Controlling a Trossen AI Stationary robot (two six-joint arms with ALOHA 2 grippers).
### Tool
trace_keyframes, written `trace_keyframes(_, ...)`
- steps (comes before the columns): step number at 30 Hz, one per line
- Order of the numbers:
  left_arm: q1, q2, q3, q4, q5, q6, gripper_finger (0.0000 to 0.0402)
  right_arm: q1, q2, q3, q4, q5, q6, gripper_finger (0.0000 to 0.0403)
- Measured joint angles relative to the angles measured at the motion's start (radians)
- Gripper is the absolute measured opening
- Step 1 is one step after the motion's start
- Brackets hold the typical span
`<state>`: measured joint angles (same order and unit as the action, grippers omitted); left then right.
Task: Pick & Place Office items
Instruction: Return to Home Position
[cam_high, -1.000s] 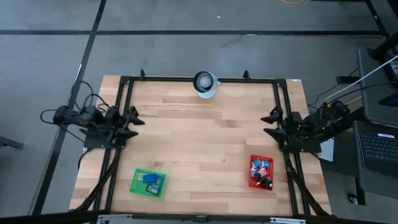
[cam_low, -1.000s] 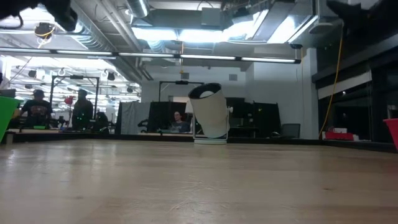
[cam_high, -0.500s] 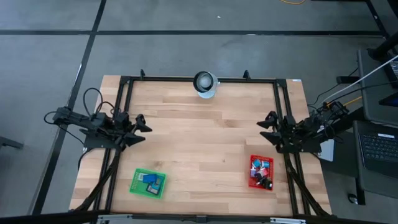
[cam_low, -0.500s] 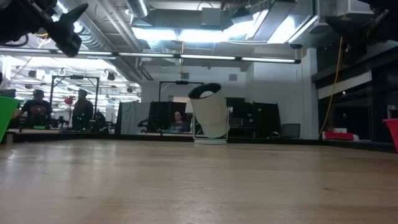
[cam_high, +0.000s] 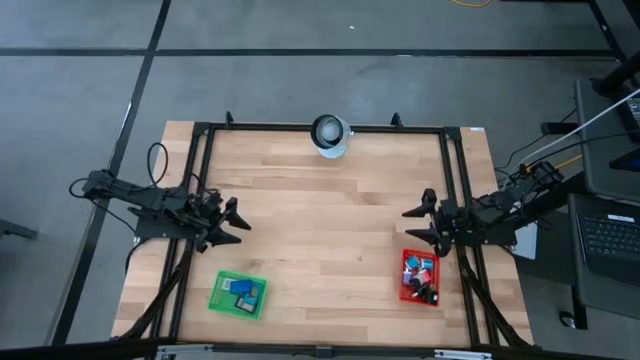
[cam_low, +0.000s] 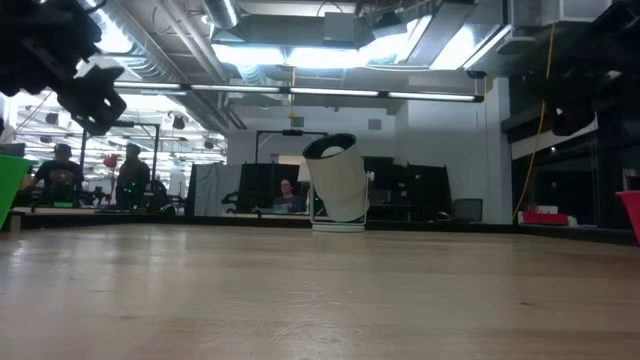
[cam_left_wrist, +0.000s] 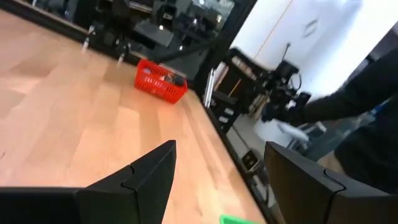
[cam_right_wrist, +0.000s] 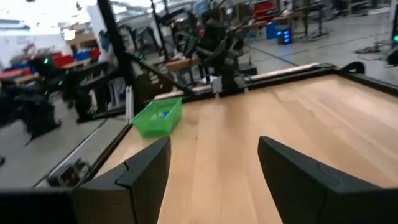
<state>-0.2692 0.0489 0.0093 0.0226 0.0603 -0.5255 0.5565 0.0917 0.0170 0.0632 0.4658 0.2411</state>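
Note:
The office items lie in two mesh baskets near the table's front edge: several small blue and black ones in the green basket (cam_high: 238, 294) at the front left, several blue, black and red ones in the red basket (cam_high: 420, 277) at the front right. My left gripper (cam_high: 236, 221) is open and empty above the table's left side, beyond the green basket. My right gripper (cam_high: 412, 223) is open and empty above the right side, just beyond the red basket. The red basket also shows in the left wrist view (cam_left_wrist: 160, 81), the green basket in the right wrist view (cam_right_wrist: 157, 118).
A white open-topped cylinder (cam_high: 330, 134) stands at the middle of the table's far edge and shows tilted in the low view (cam_low: 336, 183). A black frame (cam_high: 320, 127) runs round the table. Bare wood lies between the two arms. People sit in the room behind.
Both grippers have moved in from the table's side edges toward its middle and slightly toward the near edge. My left gripper has gone right, my right gripper left. In the low view both have come down. The baskets and their items have stayed put.

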Motion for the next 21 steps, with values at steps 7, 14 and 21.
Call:
trace_keyframes(7, -0.005, 0.084, 0.000, -0.001, -0.011, -0.002, 0.0239, 0.001, 0.055, 0.000, -0.001, -0.036, 0.088, 0.0247)
trace_keyframes(14, -0.005, 0.084, 0.000, 0.002, -0.012, 0.072, 0.0239, 0.001, 0.059, 0.000, 0.000, -0.063, 0.132, 0.0247)
trace_keyframes(21, -0.005, 0.084, 0.000, -0.003, -0.024, 0.108, 0.0239, 0.001, 0.060, 0.000, -0.011, -0.152, 0.119, 0.0247)
